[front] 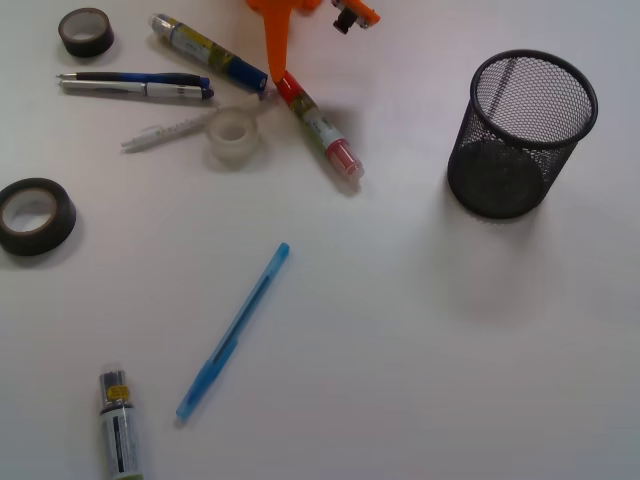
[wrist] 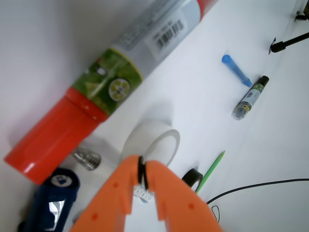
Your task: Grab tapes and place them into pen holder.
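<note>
Three tapes lie on the white table: a translucent whitish roll [front: 234,136], a large black roll with a pale core [front: 35,215] at the left edge, and a small dark grey roll [front: 85,32] at the far left. The black mesh pen holder [front: 520,135] stands upright at the right, nothing showing inside. My orange gripper [front: 277,70] hangs at the top centre, just right of the translucent roll, its tip by the red marker's cap. In the wrist view my gripper [wrist: 141,168] is shut, pads together with nothing between them, just in front of the translucent roll [wrist: 152,141].
A red-capped marker [front: 318,126] and a blue-capped marker [front: 208,52] lie beside the gripper. A dark pen [front: 135,85] and a white pen [front: 165,131] lie left of it. A blue pen [front: 232,331] and a small marker [front: 119,424] lie nearer the front.
</note>
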`<state>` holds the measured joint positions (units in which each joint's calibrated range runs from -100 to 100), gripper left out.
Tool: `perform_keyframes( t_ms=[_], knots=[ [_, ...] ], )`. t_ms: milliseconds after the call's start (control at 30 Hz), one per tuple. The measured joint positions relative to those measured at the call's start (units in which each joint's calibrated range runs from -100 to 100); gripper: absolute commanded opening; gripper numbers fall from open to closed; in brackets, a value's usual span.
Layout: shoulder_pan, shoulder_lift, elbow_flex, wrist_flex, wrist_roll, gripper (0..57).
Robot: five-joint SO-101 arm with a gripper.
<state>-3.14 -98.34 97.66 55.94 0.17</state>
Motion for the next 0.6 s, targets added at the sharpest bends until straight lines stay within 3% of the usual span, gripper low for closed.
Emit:
perform_keyframes(
  t_ms=[600],
  knots=[
    [0.3,0.1,-1.3,0.0,-2.4,34.8]
  ],
)
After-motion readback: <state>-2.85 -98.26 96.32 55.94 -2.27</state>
